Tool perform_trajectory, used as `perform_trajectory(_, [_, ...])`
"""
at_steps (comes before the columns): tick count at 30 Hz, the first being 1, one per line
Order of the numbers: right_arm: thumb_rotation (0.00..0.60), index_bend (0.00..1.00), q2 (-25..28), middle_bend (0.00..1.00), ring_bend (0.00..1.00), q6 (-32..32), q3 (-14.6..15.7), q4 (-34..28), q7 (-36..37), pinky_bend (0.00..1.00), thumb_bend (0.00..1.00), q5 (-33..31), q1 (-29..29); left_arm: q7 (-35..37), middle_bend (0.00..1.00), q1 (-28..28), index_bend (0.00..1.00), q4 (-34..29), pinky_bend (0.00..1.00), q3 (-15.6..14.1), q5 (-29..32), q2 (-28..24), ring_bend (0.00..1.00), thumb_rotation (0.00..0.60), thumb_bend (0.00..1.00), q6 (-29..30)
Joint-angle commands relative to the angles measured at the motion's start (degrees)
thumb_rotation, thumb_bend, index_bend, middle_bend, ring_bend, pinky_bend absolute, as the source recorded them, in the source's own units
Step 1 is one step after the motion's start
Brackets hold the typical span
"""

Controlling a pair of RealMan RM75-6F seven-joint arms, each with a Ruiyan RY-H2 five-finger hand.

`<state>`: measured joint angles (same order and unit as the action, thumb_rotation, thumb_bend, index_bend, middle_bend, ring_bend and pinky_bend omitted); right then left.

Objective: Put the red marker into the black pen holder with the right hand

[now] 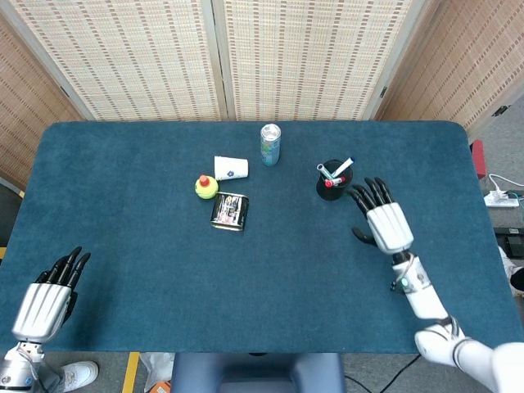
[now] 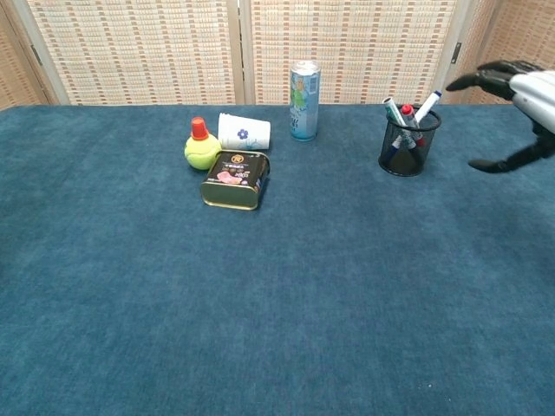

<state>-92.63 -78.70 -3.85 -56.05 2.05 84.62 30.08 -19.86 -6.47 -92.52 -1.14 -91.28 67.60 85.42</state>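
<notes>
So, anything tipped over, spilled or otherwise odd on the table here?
Only the white paper cup and the black tin stand out: they lie on their sides beside the yellow bottle. Nothing is spilled. The red marker leans inside the black pen holder, and the right hand holds nothing.

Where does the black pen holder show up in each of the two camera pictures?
Head view: the black pen holder sits right of centre in the upper half, just ahead of the right hand.
Chest view: it stands at upper right, with the red marker inside among other pens.
Shared landmark: the drink can stands to its left in both.
</notes>
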Motion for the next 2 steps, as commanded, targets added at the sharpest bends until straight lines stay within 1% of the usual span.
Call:
perform_trajectory(1, [0.600,0.16,9.7,0.13,0.00,-4.0,3.5,-17.8,-15.9,0.01,0.13,-2.9,-9.2,1.0,0.00,0.5,0.07,0.0,0.40,-0.3,-0.9,-0.4,0.13,0.600,0.46,1.2])
perform_trajectory(2, [0.600,0.16,10.2,0.13,0.00,-3.6,3.7,-19.0,-16.8,0.01,0.13,-3.4,-9.8,1.4,0.00,0.7,0.07,0.0,0.40,-0.3,-1.2,-0.5,0.13,0.600,0.46,1.7])
